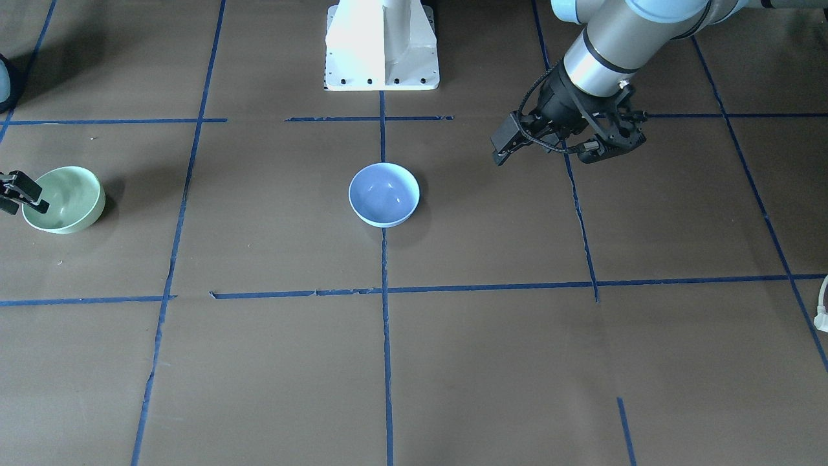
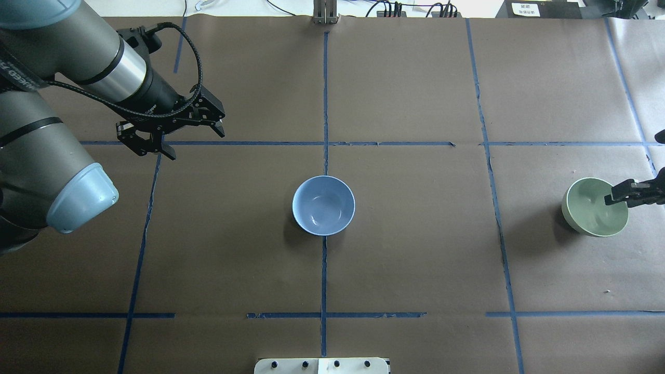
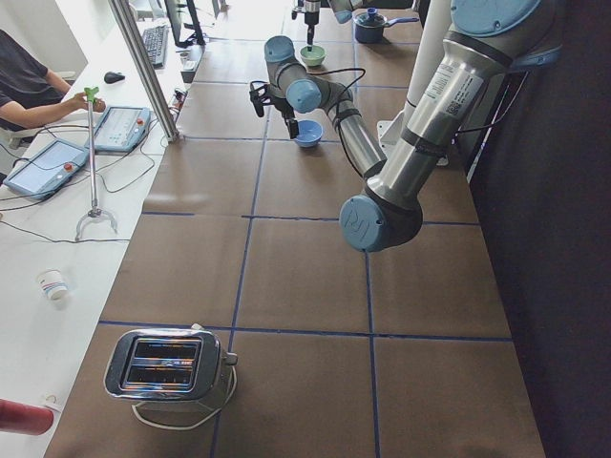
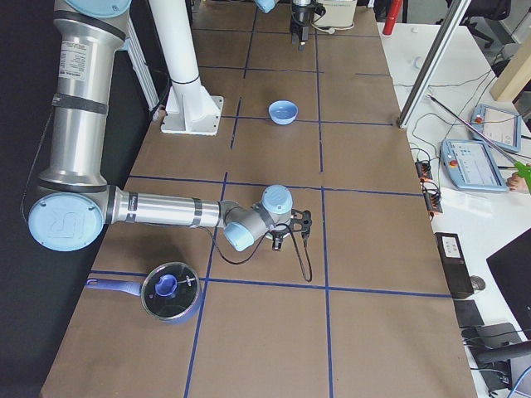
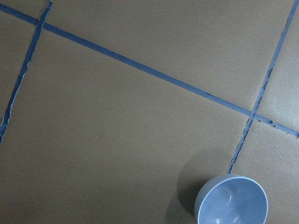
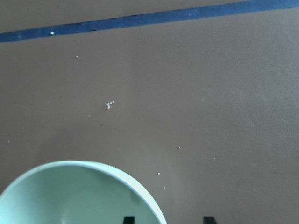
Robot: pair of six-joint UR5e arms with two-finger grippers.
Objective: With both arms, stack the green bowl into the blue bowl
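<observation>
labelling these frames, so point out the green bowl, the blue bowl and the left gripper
green bowl (image 2: 589, 208), overhead exterior, inner wall
blue bowl (image 2: 323, 205), overhead exterior, inside bottom
left gripper (image 2: 196, 145), overhead exterior, midway between fingertips

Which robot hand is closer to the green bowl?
The right. The right gripper is at the rim of the green bowl, fingers either side of it. The left gripper hangs far off, beyond the blue bowl.

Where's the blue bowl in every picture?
Front-facing: blue bowl in the middle.
Overhead: bowl in the middle.
Left side: bowl small and far, top middle.
Right side: bowl upper middle.
Left wrist: bowl in the bottom right corner.
Right wrist: not in it; only the green bowl shows.
Landmark: the blue tape line that the bowl sits on.
</observation>
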